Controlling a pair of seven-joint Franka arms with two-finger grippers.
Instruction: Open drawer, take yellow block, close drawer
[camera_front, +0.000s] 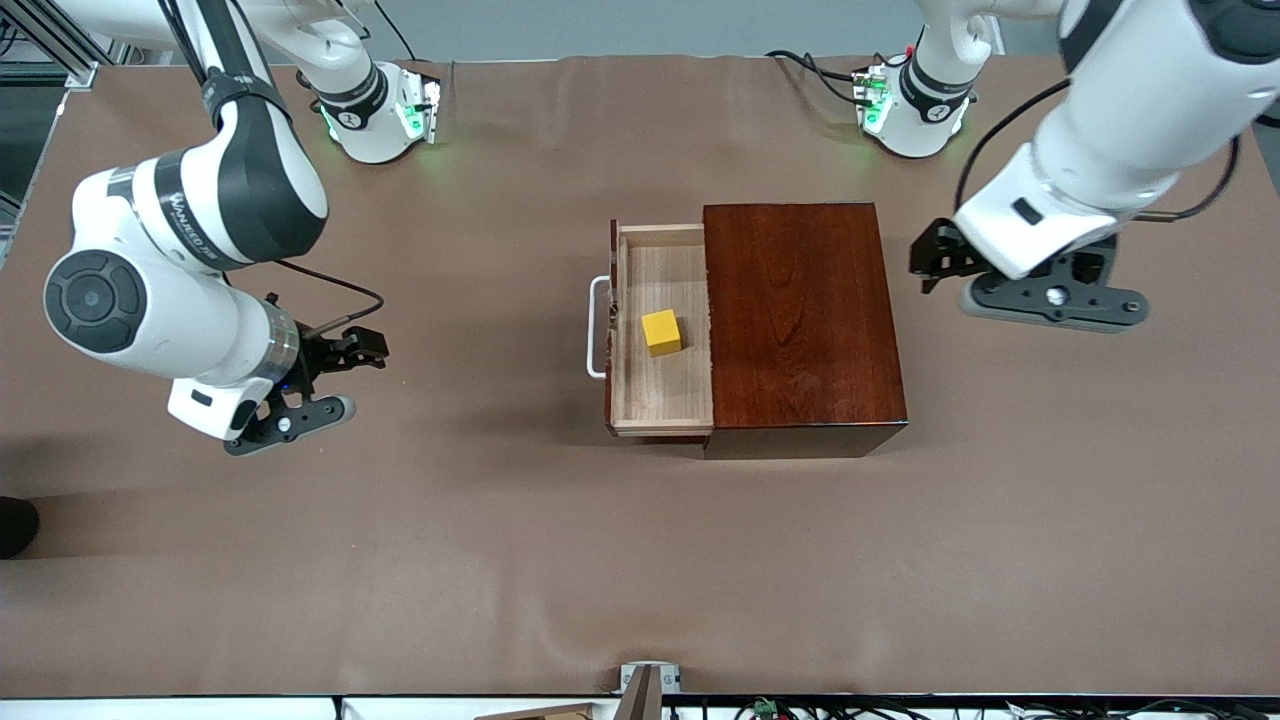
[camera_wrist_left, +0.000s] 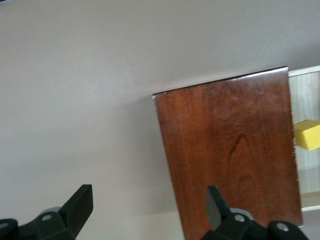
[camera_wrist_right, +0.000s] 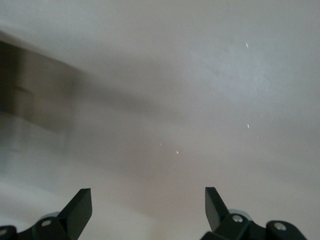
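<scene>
The drawer (camera_front: 665, 395) stands pulled out of the dark mahogany box (camera_front: 800, 320) toward the right arm's end, with its white handle (camera_front: 597, 330) at its front. The yellow block (camera_front: 661, 332) lies on the drawer's pale wood floor. My right gripper (camera_front: 362, 347) is open and empty over bare table, well apart from the handle. My left gripper (camera_front: 930, 262) is open and empty over the table beside the box, at the left arm's end. The left wrist view shows my open left gripper (camera_wrist_left: 150, 205), the box top (camera_wrist_left: 230, 150), part of the drawer (camera_wrist_left: 306, 92) and the block (camera_wrist_left: 307, 135). The right wrist view shows my open right gripper (camera_wrist_right: 148, 207) over bare table.
The brown table covering (camera_front: 640, 560) spreads all round the box. The two arm bases stand at the table edge farthest from the front camera. A small fixture (camera_front: 648, 685) sits at the table's nearest edge.
</scene>
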